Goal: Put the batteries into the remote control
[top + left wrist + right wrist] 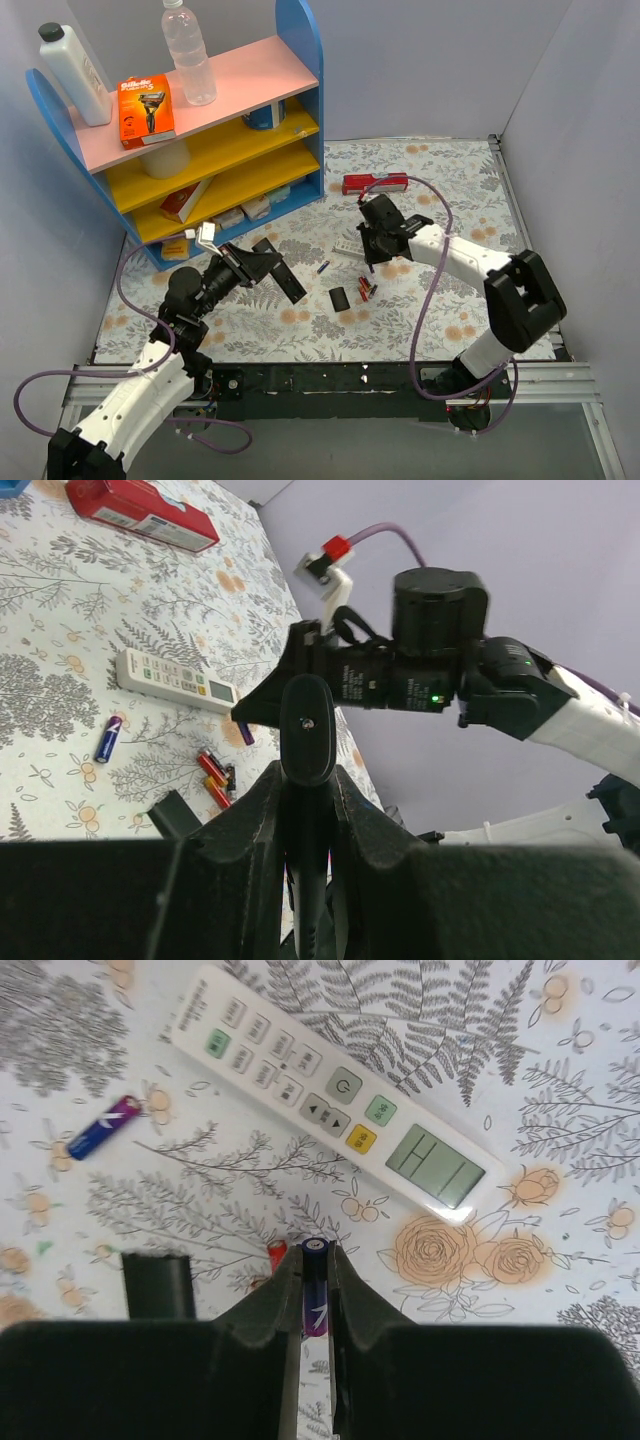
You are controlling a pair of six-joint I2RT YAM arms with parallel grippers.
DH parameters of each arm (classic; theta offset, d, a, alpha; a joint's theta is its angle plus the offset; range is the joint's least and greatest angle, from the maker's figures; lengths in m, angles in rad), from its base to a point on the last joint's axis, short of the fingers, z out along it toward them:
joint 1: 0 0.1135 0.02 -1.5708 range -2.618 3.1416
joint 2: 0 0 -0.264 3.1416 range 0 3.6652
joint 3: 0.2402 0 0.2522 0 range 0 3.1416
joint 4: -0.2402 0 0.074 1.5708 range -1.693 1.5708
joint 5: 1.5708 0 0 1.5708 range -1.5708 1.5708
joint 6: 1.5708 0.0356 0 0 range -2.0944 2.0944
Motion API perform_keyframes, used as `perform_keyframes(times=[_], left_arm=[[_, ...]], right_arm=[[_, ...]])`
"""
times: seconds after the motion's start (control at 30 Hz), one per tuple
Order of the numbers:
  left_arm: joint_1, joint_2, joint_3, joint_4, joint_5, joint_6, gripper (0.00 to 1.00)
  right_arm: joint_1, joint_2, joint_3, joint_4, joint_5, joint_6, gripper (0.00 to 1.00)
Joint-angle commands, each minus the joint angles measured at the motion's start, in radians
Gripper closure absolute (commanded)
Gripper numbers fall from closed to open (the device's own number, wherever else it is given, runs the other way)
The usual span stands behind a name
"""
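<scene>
My left gripper (306,780) is shut on a black remote control (306,730), holding it raised above the table; in the top view that remote (290,282) juts right from the left gripper (250,262). My right gripper (316,1260) is shut on a blue-purple battery (316,1295), held upright just above the cloth near the white remote (330,1095). In the top view the right gripper (372,262) hangs just behind the red batteries (367,290). Another blue-purple battery (103,1127) lies loose to the left. A red battery (277,1254) peeks out beside the right fingers.
A black battery cover (338,298) lies on the floral cloth near the red batteries. A red box (375,183) sits at the back. A blue, pink and yellow shelf (200,120) with bottles and boxes fills the back left. Grey walls enclose the table.
</scene>
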Motion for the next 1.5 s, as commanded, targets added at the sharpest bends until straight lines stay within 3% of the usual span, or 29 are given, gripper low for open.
perform_keyframes(times=[0.0,0.43,0.9,1.47], left_arm=[[0.001,0.036,-0.005,0.136,0.041,-0.042,1.0],[-0.002,0.165,0.001,0.322,0.032,-0.11,1.0],[-0.016,0.235,0.035,0.338,-0.063,-0.164,1.0],[-0.016,0.246,0.0,0.461,-0.054,-0.291,1.0]], right_arm=[[0.003,-0.163,0.034,0.023,-0.002,-0.031,0.99],[0.104,-0.416,0.037,0.264,-0.208,-0.047,0.99],[0.379,-0.413,0.062,0.509,-0.163,-0.125,0.99],[0.426,-0.381,-0.001,0.556,-0.123,-0.169,0.99]])
